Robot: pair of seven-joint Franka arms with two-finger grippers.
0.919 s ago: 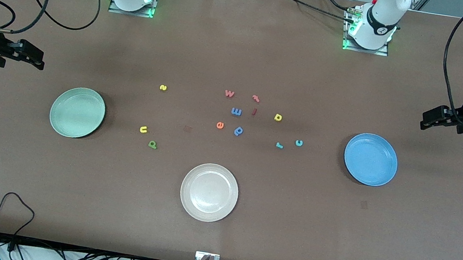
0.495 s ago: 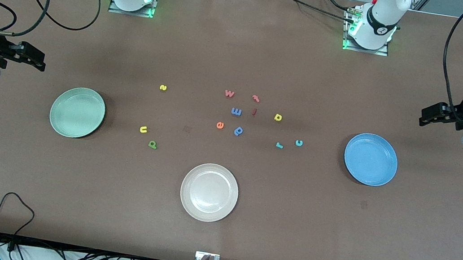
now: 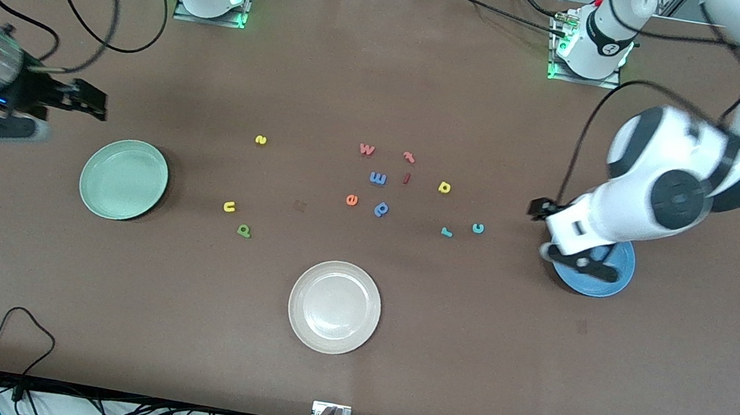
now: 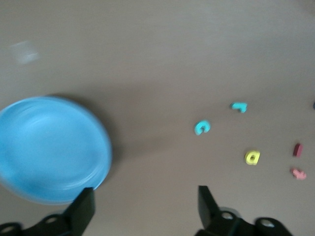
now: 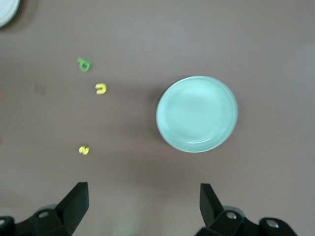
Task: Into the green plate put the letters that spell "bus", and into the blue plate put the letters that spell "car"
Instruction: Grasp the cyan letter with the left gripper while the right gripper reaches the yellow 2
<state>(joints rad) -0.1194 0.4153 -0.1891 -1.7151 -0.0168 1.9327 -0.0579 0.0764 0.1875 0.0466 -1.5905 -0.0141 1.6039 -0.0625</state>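
The brown bench (image 3: 534,375) carries three round plates, none with a long axis: the green plate (image 3: 123,179) toward the right arm's end, the blue plate (image 3: 609,284) toward the left arm's end, and a cream plate (image 3: 334,307) between them, nearest the front camera. All three hold nothing. The left gripper (image 4: 145,209), jaws spread wide and empty, has swung in since the earlier frame from the bench's end to hang over the blue plate's inner edge. The right gripper (image 5: 142,206), jaws wide and empty, has shifted slightly inward and hangs near the green plate. The letters lie flat and unmoved: yellow "s" (image 3: 261,140), yellow "u" (image 3: 229,206) and green "b" (image 3: 244,230) beside the green plate; yellow "a" (image 3: 444,187), teal "r" (image 3: 446,232) and teal "c" (image 3: 478,228) nearer the blue plate.
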